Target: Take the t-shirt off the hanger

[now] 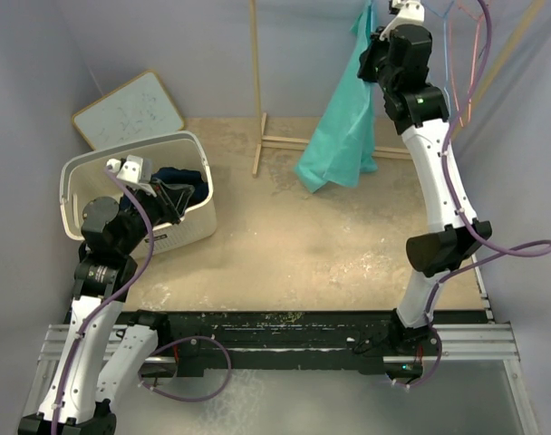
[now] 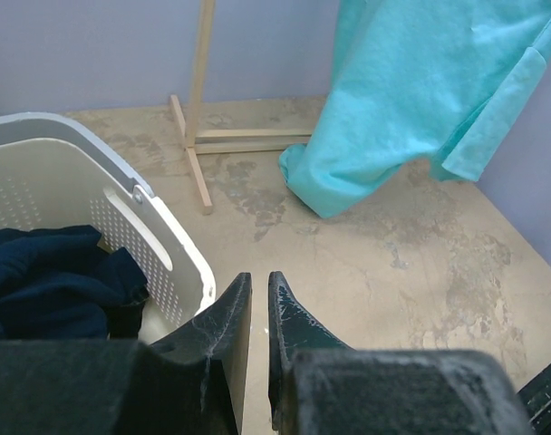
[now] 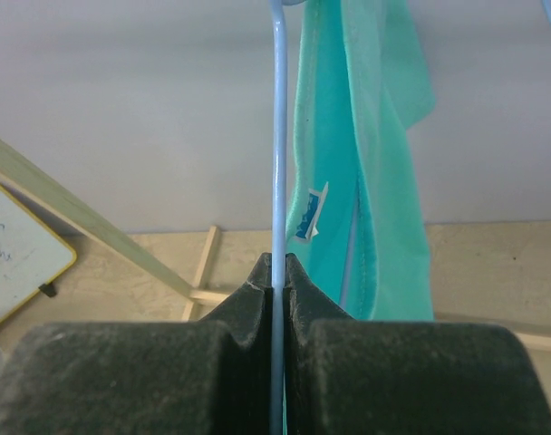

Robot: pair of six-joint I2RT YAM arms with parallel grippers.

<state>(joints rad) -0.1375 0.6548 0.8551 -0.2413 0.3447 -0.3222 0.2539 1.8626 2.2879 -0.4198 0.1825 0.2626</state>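
Right gripper (image 3: 275, 276) pinches the hanger (image 3: 277, 136) wire; teal t-shirt (image 1: 343, 118) hangs at one o'clock.
Left gripper (image 2: 259, 299), jaws nearly pressed together and empty, waits at nine o'clock; thin wire could slip free.

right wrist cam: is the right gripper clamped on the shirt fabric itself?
No. The right gripper is shut on the thin hanger wire; the teal t-shirt hangs just beside the fingers, not between them.

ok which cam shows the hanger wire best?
Right wrist: the hanger wire runs straight into the shut right tool. Top external shows only thin hanger wires above the arm; left wrist shows none, though the t-shirt is in view.
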